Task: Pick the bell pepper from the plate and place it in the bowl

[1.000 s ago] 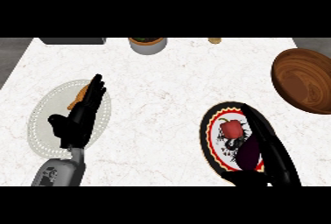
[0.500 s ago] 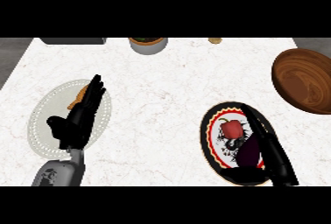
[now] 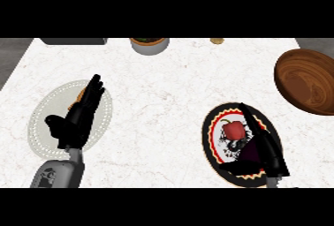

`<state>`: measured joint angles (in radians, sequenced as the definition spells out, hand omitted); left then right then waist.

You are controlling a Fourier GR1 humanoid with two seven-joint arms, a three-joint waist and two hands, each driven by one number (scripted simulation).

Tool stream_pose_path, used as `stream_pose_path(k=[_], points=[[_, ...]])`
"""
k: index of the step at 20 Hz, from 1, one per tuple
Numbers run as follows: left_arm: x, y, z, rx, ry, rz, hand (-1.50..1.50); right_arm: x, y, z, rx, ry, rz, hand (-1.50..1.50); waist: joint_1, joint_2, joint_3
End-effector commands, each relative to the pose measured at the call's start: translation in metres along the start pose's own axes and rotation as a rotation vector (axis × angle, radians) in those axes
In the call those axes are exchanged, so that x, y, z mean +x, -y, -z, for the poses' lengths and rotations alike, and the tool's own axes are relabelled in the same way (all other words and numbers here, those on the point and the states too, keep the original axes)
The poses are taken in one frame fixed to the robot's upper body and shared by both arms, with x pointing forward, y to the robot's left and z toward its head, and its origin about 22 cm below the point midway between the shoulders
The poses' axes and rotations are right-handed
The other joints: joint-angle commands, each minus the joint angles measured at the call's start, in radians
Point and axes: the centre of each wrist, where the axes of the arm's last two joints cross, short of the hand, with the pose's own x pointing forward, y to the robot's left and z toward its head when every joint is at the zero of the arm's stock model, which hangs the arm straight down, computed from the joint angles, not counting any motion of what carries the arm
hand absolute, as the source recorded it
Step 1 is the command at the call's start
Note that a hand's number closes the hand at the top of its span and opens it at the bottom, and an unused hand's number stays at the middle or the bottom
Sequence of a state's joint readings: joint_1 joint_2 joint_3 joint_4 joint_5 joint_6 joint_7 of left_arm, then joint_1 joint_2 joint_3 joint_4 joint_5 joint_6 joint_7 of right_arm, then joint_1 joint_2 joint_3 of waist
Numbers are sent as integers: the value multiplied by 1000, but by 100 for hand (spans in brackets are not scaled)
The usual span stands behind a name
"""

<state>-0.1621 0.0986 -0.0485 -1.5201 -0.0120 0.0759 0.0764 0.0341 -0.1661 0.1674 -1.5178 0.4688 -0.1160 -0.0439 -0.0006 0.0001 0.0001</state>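
A red bell pepper (image 3: 233,129) with a green stem lies on a black plate (image 3: 215,152) with a red and cream rim, at the lower right of the counter. My right hand (image 3: 261,145) is over the plate's right side, fingers straight and pointing up the view, right beside the pepper, thumb stretched out below it. The brown wooden bowl (image 3: 306,81) stands at the far right edge. My left hand (image 3: 77,117) rests open, fingers up, over a white plate (image 3: 46,114) at the left.
A small pot (image 3: 149,44) with dark contents stands at the back centre. A small tan object (image 3: 216,41) lies at the back right, and a dark block (image 3: 74,41) at the back left. An orange item (image 3: 80,94) peeks out beneath my left hand.
My right hand has slid slightly up and leftward over the black plate, closer to the pepper. The left hand has moved slightly leftward.
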Motion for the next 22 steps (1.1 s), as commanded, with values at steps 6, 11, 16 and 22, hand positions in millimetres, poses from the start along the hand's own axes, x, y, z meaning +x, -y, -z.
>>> stream_pose_path(k=[6,11,16,22], points=[[5,-8,-11,13,7,4,0,-4,-14,10,-58,-91,-169,-150,2,-1,0],[-16,-4,-11,-8,-2,0,0,-22,-21,24,-18,-99,-191,-150,1,0,0],[4,8,-8,-3,-5,-10,0,-42,-25,41,103,-16,-255,150,9,2,0],[5,4,-12,-2,0,-4,0,-27,-50,38,135,60,-348,150,5,0,0]])
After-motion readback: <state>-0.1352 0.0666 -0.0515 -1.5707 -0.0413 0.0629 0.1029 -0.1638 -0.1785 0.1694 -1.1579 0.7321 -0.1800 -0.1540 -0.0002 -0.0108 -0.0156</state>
